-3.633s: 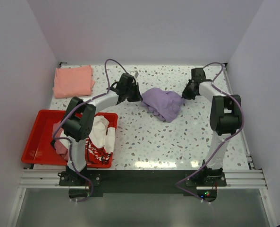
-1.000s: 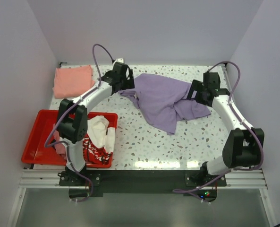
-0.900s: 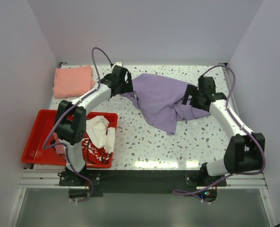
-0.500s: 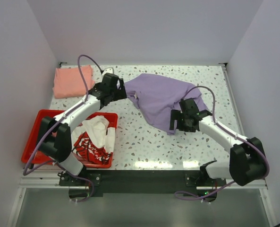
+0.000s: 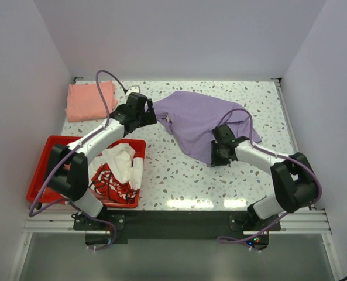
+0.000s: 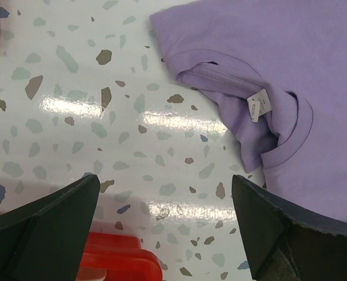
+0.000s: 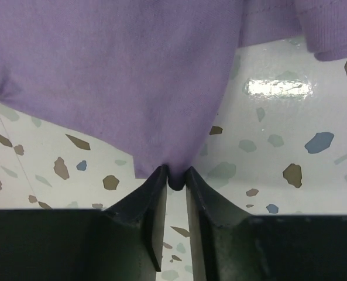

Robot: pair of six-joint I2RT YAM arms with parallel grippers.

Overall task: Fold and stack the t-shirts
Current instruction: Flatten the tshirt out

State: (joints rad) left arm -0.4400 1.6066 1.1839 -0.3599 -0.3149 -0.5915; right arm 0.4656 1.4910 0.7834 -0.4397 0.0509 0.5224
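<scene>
A lavender-purple t-shirt (image 5: 199, 120) lies spread loosely on the speckled table, its collar and label (image 6: 258, 108) toward the left. My right gripper (image 5: 215, 156) sits at the shirt's near corner, and the right wrist view shows its jaws pinched shut on a fold of the purple hem (image 7: 174, 174). My left gripper (image 5: 150, 115) hovers open just left of the collar, with only bare table between its fingers (image 6: 164, 182). A folded salmon-pink t-shirt (image 5: 91, 100) rests at the back left. A white t-shirt with red print (image 5: 122, 170) lies crumpled in the tray.
The red plastic tray (image 5: 44, 172) stands at the near left, and its corner (image 6: 117, 257) shows under my left gripper. A bit of pink cloth (image 5: 74, 178) lies in the tray beside the left arm. Walls close off the left, back and right sides of the table.
My right gripper swung from the shirt's right side to its near corner and closed on the hem. My left gripper, now open, drew back a little from the collar.
</scene>
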